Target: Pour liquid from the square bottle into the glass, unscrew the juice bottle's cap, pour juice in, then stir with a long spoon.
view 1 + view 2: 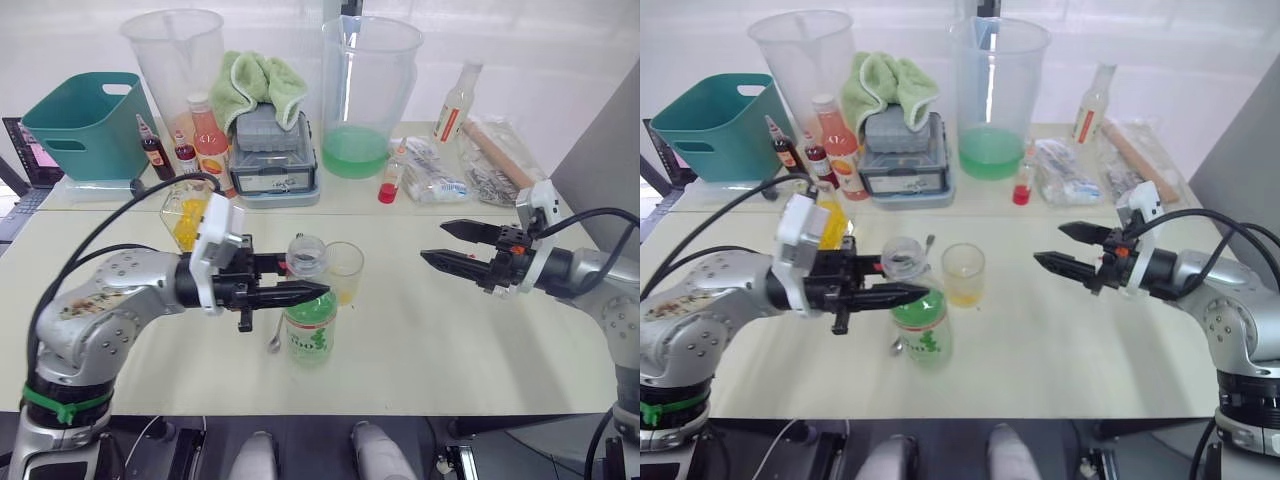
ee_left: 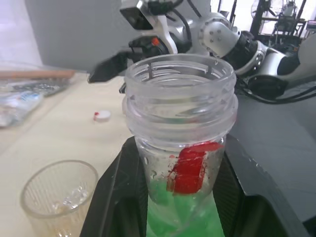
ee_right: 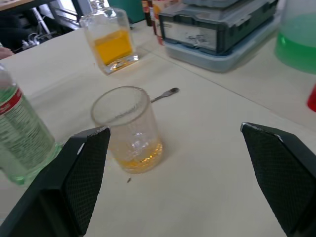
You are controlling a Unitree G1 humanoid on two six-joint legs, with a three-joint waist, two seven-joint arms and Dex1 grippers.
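The left gripper point(image 1: 290, 293) clamps the neck of the uncapped juice bottle point(image 1: 310, 335), which is held up off the table point(image 1: 450, 340) just beside the glass point(image 1: 344, 272), itself already holding a shallow layer of yellow liquid. The right gripper point(image 1: 452, 246) hangs wide open and empty, well apart from both. With the bottle mouth open and nearly full of green juice, a hasty tilt could slosh past the narrow tumbler, or the bottle's body could knock the glass over. The white cap point(image 2: 102, 115) lies loose on the table. The bottle's green-and-white label carries print too small to read; a red band circles its shoulder.
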